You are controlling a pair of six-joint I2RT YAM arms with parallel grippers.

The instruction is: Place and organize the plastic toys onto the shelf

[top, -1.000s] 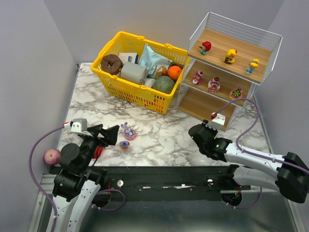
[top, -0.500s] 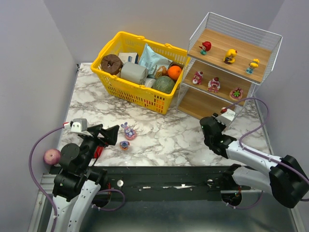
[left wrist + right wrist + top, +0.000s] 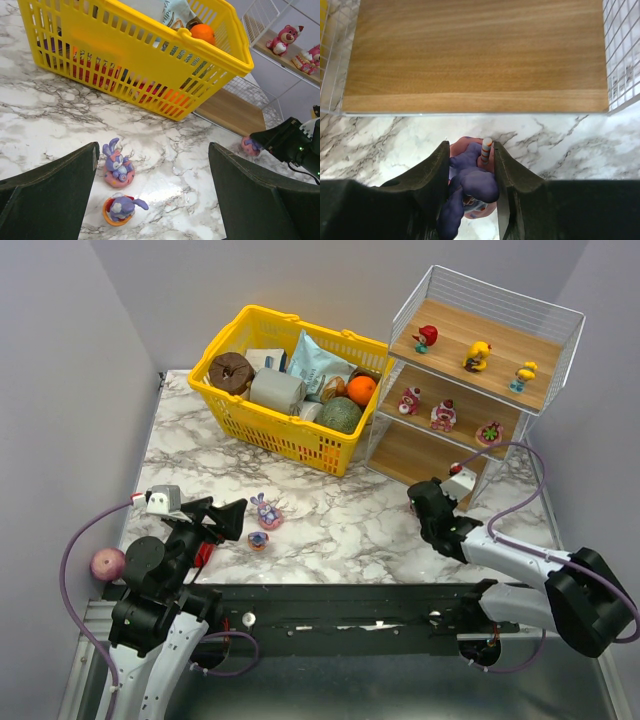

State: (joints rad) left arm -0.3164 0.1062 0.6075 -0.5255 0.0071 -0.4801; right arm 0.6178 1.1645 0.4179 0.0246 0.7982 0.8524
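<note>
My right gripper is shut on a purple bunny in a pink ring, low over the marble just in front of the shelf's bare bottom board. In the top view this gripper sits at the foot of the shelf. The top board carries a red figure and two yellow ducks. Three pink figures stand on the middle board. My left gripper hangs open above the table. Two purple bunnies lie by its left finger, untouched.
A yellow basket full of groceries stands behind the bunnies, its corner close to the shelf's left side. A pink ball rests off the table's left edge beside the left arm. The right arm's cable loops in front of the shelf.
The right gripper, still holding the bunny, has moved only slightly at the front of the shelf's bottom board. The left arm has stayed still.
</note>
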